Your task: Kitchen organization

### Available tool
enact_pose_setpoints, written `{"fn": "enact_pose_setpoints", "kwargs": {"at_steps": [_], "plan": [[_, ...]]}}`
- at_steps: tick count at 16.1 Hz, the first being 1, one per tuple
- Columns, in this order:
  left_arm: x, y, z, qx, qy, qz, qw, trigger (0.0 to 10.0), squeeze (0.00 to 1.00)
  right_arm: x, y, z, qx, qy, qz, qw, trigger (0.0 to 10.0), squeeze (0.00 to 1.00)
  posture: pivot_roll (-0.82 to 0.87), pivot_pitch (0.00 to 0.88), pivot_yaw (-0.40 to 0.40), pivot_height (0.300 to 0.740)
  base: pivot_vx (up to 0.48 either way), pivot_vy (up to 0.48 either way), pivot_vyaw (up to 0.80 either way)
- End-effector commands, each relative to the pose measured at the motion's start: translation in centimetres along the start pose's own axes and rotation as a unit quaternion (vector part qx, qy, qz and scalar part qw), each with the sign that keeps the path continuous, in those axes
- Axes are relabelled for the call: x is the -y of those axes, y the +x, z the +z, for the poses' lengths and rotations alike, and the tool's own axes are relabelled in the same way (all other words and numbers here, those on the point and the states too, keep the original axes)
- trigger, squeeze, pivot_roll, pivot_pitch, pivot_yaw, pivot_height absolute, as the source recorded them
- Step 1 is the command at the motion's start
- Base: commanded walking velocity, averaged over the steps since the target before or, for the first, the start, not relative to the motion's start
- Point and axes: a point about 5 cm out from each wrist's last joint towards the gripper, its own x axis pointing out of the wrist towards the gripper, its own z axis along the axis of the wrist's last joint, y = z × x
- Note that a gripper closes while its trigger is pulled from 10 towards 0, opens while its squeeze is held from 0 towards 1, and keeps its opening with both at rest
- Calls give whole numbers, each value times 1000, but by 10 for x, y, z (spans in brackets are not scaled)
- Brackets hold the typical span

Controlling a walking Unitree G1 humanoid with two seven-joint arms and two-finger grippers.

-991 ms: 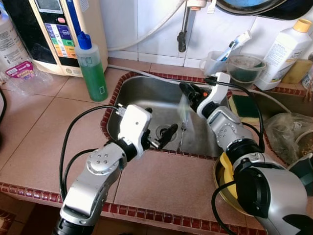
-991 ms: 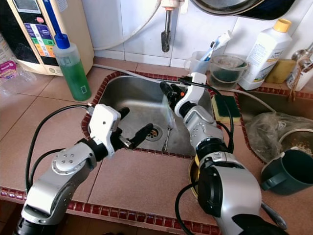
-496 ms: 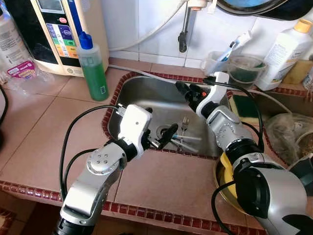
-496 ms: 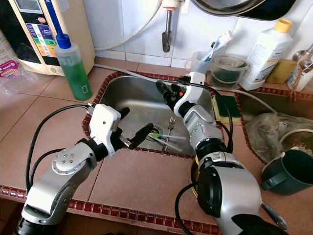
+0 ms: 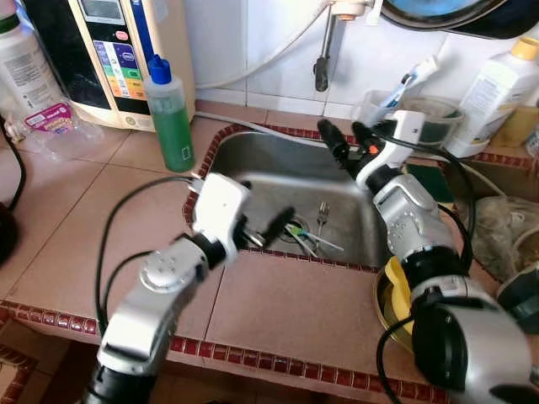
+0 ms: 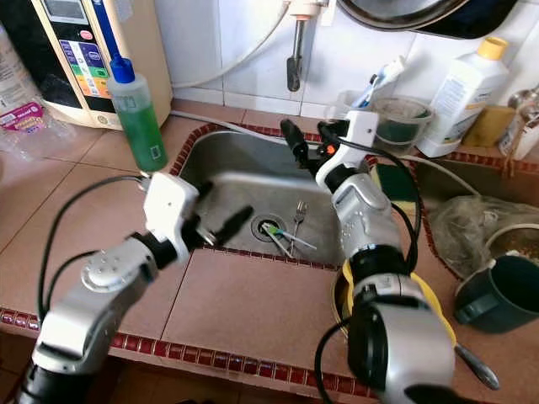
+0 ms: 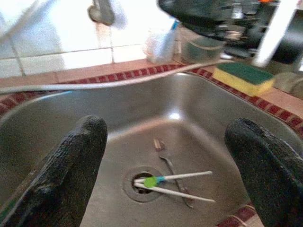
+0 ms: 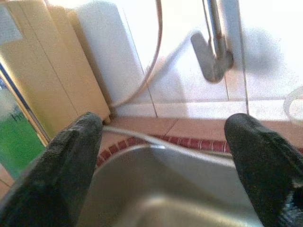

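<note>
Motion blur smears the left pincer (image 5: 268, 233), and the utensils (image 7: 173, 183) below it are a metal fork and two white chopsticks.

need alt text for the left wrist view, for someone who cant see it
Between the open left gripper's two black fingers, a steel sink holds a fork and two white chopsticks by the drain. A yellow-green sponge sits on the tiled rim beyond.

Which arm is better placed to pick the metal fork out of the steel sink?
Probably the left. The left gripper hangs open at the sink's near rim, its wrist view facing the metal fork by the drain. The right gripper is open, raised toward the back wall.
</note>
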Motion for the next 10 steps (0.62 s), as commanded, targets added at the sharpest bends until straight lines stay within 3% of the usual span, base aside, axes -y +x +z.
{"fn": "enact_pose_setpoints", "kwargs": {"at_steps": [1, 5, 10], "plan": [[-8, 0, 3, 8, -6, 17, 1000, 10000, 0, -4, -1, 9, 28, -10, -1, 1000, 10000, 1000, -52, 63, -19, 740, 0, 0, 0], [-24, -6, 4, 16, -8, 52, 998, 10000, 0, -11, -13, 14, 56, -38, -20, 998, 10000, 1000, -66, 69, -15, 740, 0, 0, 0], [-54, -16, 9, 39, 0, 169, 985, 10000, 0, -26, -23, 22, 87, -93, -50, 991, 10000, 1000, -65, 69, -28, 740, 0, 0, 0]]}}
